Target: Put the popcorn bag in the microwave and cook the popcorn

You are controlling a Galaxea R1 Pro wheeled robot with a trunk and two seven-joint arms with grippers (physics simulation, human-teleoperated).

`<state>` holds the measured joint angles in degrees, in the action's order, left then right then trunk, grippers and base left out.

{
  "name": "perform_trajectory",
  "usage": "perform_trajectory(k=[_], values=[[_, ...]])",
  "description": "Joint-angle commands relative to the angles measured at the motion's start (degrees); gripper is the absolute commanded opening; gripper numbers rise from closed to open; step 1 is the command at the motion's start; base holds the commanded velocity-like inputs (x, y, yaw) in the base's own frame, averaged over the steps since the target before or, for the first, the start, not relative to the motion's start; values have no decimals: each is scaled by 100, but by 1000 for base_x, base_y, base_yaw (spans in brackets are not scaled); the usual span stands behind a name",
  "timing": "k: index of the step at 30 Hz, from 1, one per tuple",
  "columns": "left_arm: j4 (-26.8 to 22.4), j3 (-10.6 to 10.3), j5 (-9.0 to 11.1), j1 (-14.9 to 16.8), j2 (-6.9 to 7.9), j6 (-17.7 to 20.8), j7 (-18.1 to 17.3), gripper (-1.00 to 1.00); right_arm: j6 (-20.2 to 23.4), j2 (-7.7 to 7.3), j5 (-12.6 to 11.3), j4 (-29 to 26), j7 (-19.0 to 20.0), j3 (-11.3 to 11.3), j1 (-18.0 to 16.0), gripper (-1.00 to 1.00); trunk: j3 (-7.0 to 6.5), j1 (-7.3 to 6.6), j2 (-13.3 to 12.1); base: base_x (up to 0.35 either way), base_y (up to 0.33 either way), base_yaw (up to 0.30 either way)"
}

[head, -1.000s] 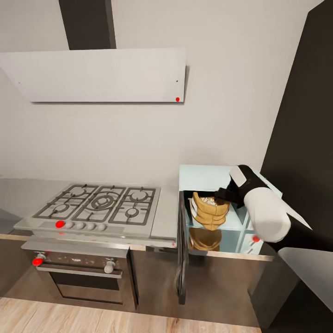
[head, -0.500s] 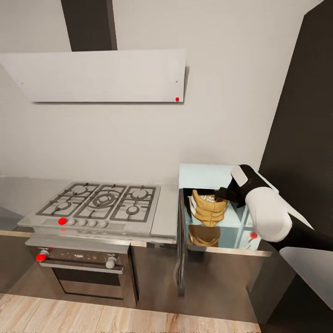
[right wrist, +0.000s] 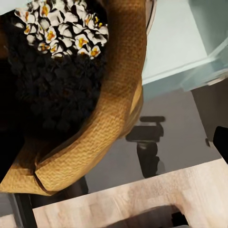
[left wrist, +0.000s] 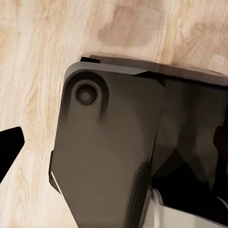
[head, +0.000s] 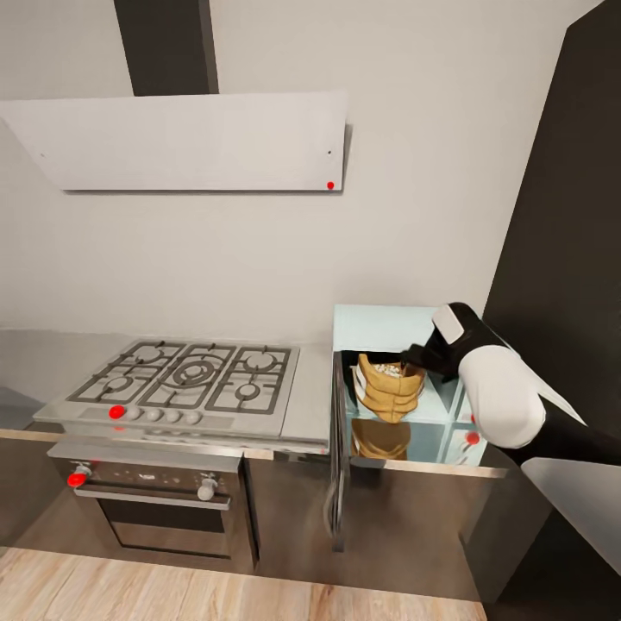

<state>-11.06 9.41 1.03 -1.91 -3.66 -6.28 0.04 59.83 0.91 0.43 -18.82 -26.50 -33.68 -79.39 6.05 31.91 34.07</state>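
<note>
- In the head view, the microwave [head: 392,332] is seen on the countertop [head: 315,405] right of the hob [head: 185,384], with its door [head: 338,457] swung open and seen edge-on at its left side
- The bag [head: 390,390] is seen at the microwave's open front, upright, with its rolled rim uppermost – its reflection lies on the glossy surface just below it
- Popcorn [head: 390,372] is seen as a small whitish heap in the bag's mouth
- The right gripper [head: 420,355] is reached in from the right, its dark end set against the bag's upper right rim; the white forearm is seen behind it, in front of the microwave's right side
- From the right wrist view, the bag [right wrist: 111,104] is seen close up, woven tan with a rolled rim, and the popcorn [right wrist: 64,26] as white pieces with yellow centres beside a dark mass inside
- Whether the right gripper's fingers are closed on the rim cannot be told – the fingertips are hidden against the bag
- In the left wrist view, the wooden floor [left wrist: 42,57] and the robot's dark base [left wrist: 109,152] are seen; one black finger [left wrist: 9,145] shows at the edge, so the left gripper's state cannot be told
- A white hood [head: 185,142] is mounted on the wall above the hob, and a steel oven [head: 159,509] with red-marked knobs is set beneath it
</note>
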Motion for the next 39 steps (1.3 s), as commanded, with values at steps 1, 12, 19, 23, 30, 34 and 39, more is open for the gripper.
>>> perform_trajectory(k=[1, 12, 19, 23, 30, 34, 39], values=[[-11, 15, 11, -2, -3, -5, -4, 100, 17, 0, 2, -17, 30, -33, -10, 100, 9, 2, 8, 0, 0, 0], [-11, -18, -23, -2, -3, -12, 2, 100, 17, -40, 1, -26, 119, -25, -6, 100, 9, 2, 8, -180, 0, 0], [-11, -23, -27, 0, -3, -13, 5, 100, 17, -39, 7, -26, 119, -21, -5, 100, 9, 2, 8, -341, 0, 0], [-11, -19, -9, 6, -3, -13, 0, 100, 17, -38, 11, -29, 122, -11, 26, 100, 9, 2, 8, -146, 0, 0], [-11, -24, -22, 7, -3, -13, -4, 100, 17, -3, 42, -1301, 1275, 1141, 1044, 100, 9, 2, 8, -14, 0, 0], [-11, -24, -29, 7, -3, -13, -10, 100, 17, 6, -7, -3094, 1904, 1888, 2394, 100, 9, 2, 8, 0, 0, 0], [-11, -27, -34, 12, -3, -13, -4, 100, -618, -32, 43, -4908, 2950, 2437, 4397, 100, 9, 2, 8, 0, 0, 0]])
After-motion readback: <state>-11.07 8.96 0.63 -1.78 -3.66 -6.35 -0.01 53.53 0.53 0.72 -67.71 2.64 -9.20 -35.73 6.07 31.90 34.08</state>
